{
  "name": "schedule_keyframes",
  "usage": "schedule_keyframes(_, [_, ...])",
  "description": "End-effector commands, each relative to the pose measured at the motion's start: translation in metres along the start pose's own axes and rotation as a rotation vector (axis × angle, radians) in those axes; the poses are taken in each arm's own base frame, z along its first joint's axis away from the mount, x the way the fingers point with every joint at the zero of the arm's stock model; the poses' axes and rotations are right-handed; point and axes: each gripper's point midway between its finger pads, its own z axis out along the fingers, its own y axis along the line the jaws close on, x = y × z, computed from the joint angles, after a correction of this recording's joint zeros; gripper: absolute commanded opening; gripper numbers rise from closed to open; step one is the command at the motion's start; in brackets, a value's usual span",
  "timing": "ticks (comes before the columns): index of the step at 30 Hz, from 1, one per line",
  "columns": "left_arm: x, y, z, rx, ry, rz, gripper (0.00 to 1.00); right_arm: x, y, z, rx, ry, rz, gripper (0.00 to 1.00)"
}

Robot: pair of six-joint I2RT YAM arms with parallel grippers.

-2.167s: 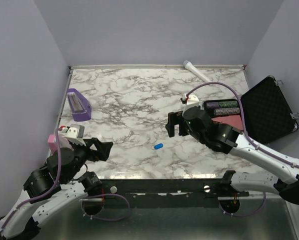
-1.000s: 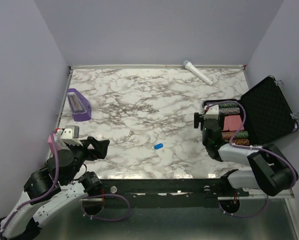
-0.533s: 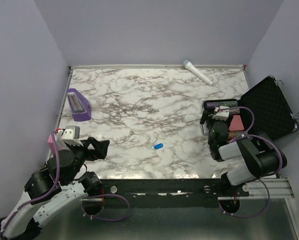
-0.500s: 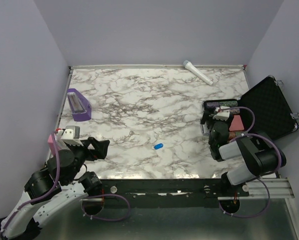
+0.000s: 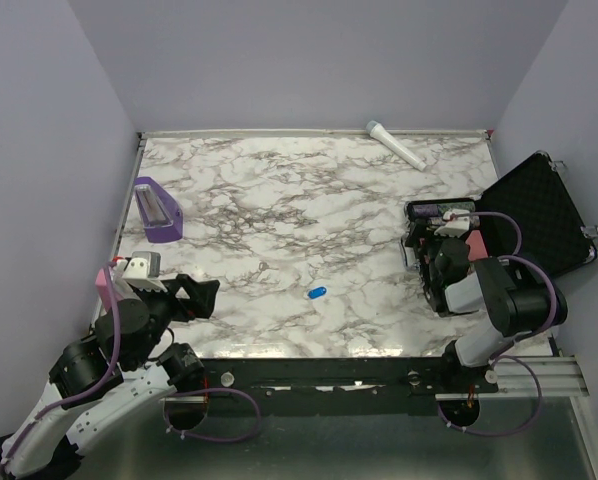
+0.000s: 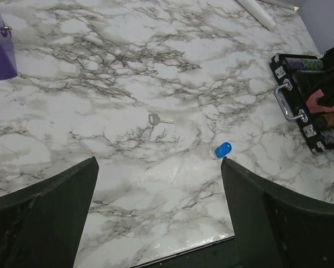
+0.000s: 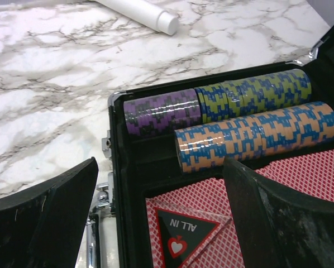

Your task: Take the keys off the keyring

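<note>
The blue oval key tag (image 5: 317, 293) lies on the marble table near its front edge; it also shows in the left wrist view (image 6: 223, 149). The tiny silver key (image 6: 159, 119) lies apart from it, up and to the left, and is barely visible in the top view (image 5: 263, 266). My left gripper (image 5: 207, 293) is open and empty at the front left, short of both (image 6: 158, 209). My right gripper (image 5: 431, 243) is open and empty, folded back over the open poker case (image 7: 156, 223).
A purple wedge block (image 5: 156, 209) stands at the far left. A white tube (image 5: 396, 145) lies at the back. The open black poker case (image 5: 539, 215) with chips (image 7: 251, 137) and cards sits at the right. A pink object (image 5: 103, 281) is by my left arm.
My right arm has pulled back from the table's middle to fold over the poker case at the right. My left arm, the key and the tag have stayed put.
</note>
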Motion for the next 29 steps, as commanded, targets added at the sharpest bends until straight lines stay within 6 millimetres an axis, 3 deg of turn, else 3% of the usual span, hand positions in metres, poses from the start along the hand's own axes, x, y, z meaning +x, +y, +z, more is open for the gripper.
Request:
schedule_keyframes(1, [0.001,0.005,0.003,-0.03,-0.003,0.021,0.99,-0.019,0.009,0.004,-0.052,-0.077,0.033,1.0])
schedule_keyframes(16, [0.001,0.005,0.005,-0.041,0.0,0.023,0.99,-0.016,0.009,0.004,-0.051,-0.063,0.034,1.0])
schedule_keyframes(19, [0.001,0.005,0.005,-0.043,0.001,0.024,0.99,-0.017,0.017,0.002,-0.104,-0.072,0.014,1.0])
schedule_keyframes(23, [0.001,0.006,0.005,-0.046,-0.001,0.023,0.99,-0.012,0.015,0.011,-0.099,-0.023,0.039,1.0])
schedule_keyframes(29, [0.001,0.006,0.005,-0.044,-0.001,0.025,0.99,-0.012,0.015,0.011,-0.116,-0.025,0.042,1.0])
